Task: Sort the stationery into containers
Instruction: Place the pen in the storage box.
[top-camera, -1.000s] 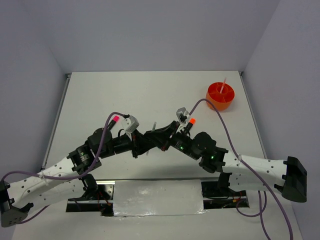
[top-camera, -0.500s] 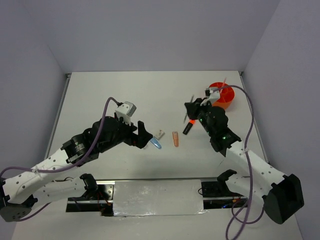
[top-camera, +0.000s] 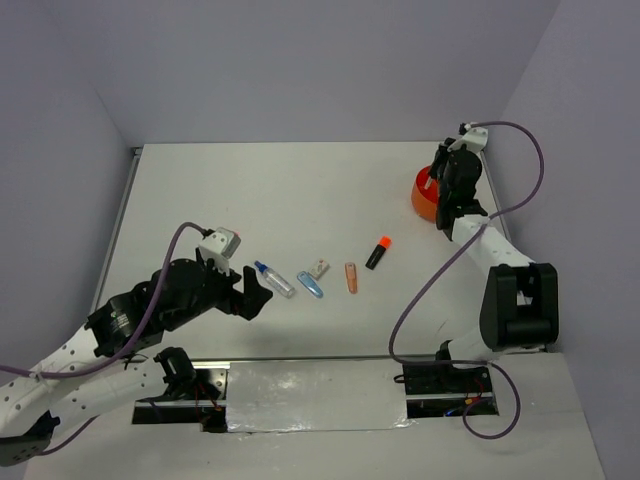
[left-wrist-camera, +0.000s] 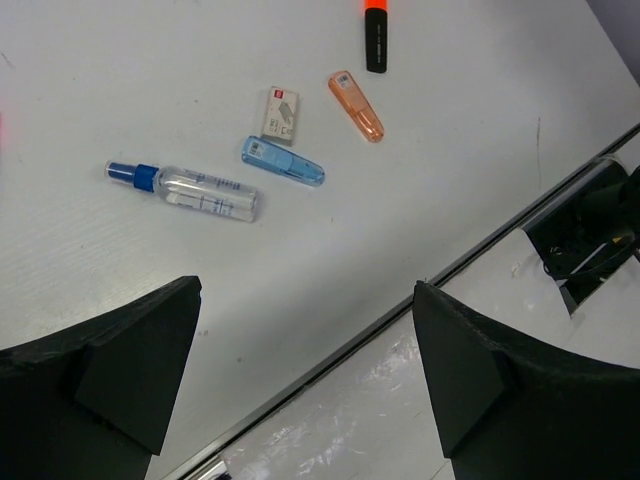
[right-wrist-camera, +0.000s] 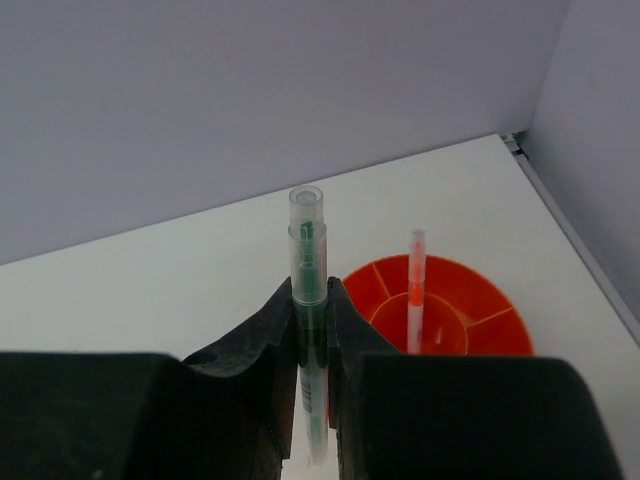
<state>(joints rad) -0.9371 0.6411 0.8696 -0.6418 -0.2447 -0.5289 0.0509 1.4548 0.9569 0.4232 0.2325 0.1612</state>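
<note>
The right gripper (right-wrist-camera: 310, 330) is clamped on a clear pen (right-wrist-camera: 307, 250), long axis upright. The orange tub (right-wrist-camera: 485, 300) sits just ahead and below, with a thin orange pen (right-wrist-camera: 415, 290) standing inside. The left gripper (left-wrist-camera: 305, 350) gapes wide near the blue-capped tube (left-wrist-camera: 200, 192), well apart from the tub. The clear pen's lower tip shows between the fingers, and the target compartment is unclear.

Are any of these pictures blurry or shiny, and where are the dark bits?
Top external view: soft, even light, faint shadows, with glare on the silvery plate at the near edge. Left wrist view: the stationery is sharp, but the left gripper looms as dark blocks. Right wrist view: the clear pen and orange tub are sharp; the right gripper is almost black.
</note>
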